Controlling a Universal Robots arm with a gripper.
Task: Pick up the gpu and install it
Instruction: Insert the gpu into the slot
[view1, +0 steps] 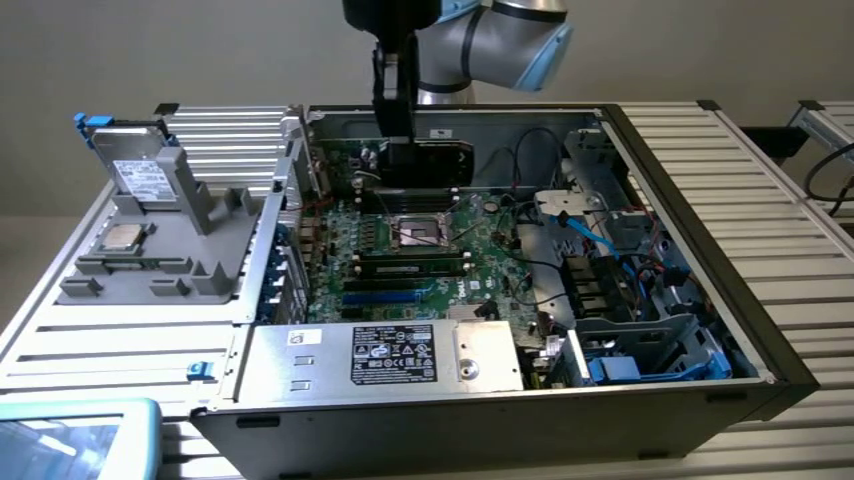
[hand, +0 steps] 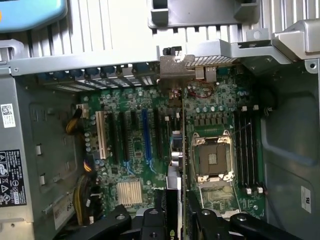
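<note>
Black-cooled gpu (view1: 434, 162) held edge-on.
It sits clamped in the closed pincer (view1: 400, 148), upright above the green motherboard (view1: 483, 255).

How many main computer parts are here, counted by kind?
Flat black-and-green gpu card, gripped in the tool: 1
Large green motherboard: 1
Square silver processor socket: 1
Silver labelled power supply box: 1
Total: 4

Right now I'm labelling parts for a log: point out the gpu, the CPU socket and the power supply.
gpu (view1: 430, 162), exterior view, on its black cooler face.
CPU socket (view1: 415, 232), exterior view, on the socket's middle.
power supply (view1: 398, 355), exterior view, on its black label.
</note>
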